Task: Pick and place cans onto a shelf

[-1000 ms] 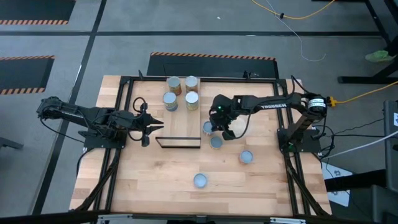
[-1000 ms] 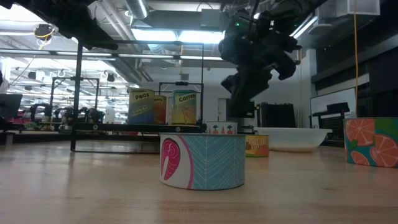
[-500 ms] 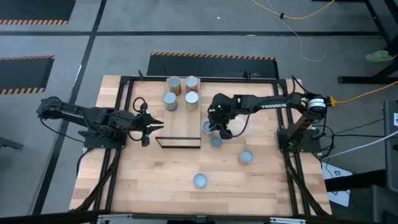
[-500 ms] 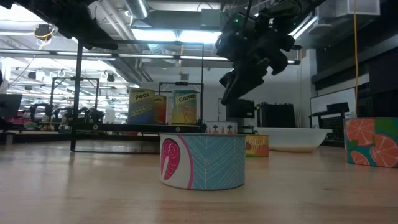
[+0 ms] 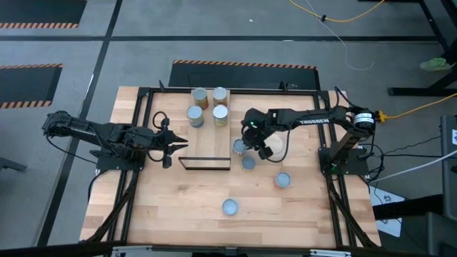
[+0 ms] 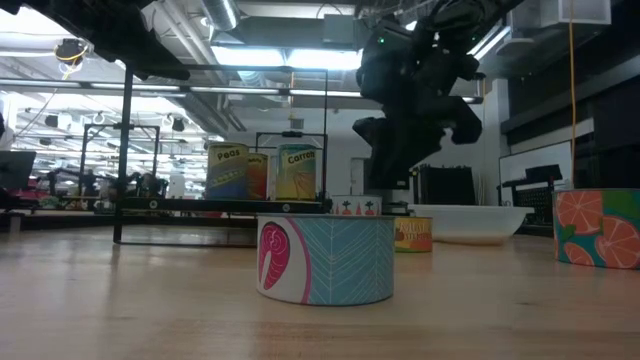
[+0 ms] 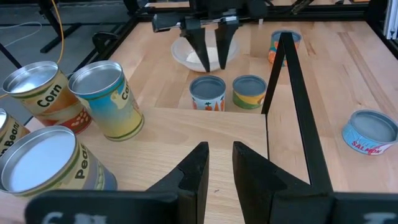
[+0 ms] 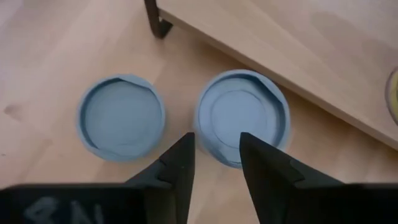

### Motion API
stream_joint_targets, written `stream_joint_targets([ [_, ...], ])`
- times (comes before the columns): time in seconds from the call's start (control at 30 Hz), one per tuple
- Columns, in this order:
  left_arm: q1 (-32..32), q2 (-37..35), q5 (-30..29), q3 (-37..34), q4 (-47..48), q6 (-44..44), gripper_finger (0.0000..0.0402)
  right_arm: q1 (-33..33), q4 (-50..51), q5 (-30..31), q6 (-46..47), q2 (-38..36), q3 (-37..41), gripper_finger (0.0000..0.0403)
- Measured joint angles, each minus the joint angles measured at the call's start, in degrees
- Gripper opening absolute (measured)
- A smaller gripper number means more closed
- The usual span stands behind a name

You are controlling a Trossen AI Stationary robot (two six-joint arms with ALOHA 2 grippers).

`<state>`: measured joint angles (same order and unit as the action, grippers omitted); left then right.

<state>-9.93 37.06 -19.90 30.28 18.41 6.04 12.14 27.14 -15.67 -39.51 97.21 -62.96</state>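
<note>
Since a second ago, the right gripper (image 5: 254, 145) has swung a little over the two short tins at mid-frame in the high view and its fingers have spread; in the right wrist view the fingers (image 8: 177, 163) stand apart with nothing between them, above the nearer short can (image 8: 242, 116), which sits beside a second short can (image 8: 122, 117) just off the shelf (image 5: 203, 139) edge. Four tall cans (image 5: 207, 106) stand on the shelf's upper part, and two more short tins (image 5: 283, 180) lie lower right and lower centre. These tins look rigid, smooth-sided and moderately heavy; a squeeze across the round side wall should hold. The left gripper (image 7: 217, 163) waits at the shelf's left, fingers narrowly apart, empty.
</note>
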Motion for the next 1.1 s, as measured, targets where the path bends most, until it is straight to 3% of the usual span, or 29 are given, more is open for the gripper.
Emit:
stream_joint_targets([
  [0.77,0.0,0.0,0.0,0.0,0.0,0.0,0.0065,0.0,-1.1,-0.1,-6.1,4.8,-0.1,0.0128],
  [1.1,0.0,0.0,0.0,0.0,0.0,0.0,0.0065,0.0,-1.0,-0.1,-6.1,4.9,-0.1,0.005],
])
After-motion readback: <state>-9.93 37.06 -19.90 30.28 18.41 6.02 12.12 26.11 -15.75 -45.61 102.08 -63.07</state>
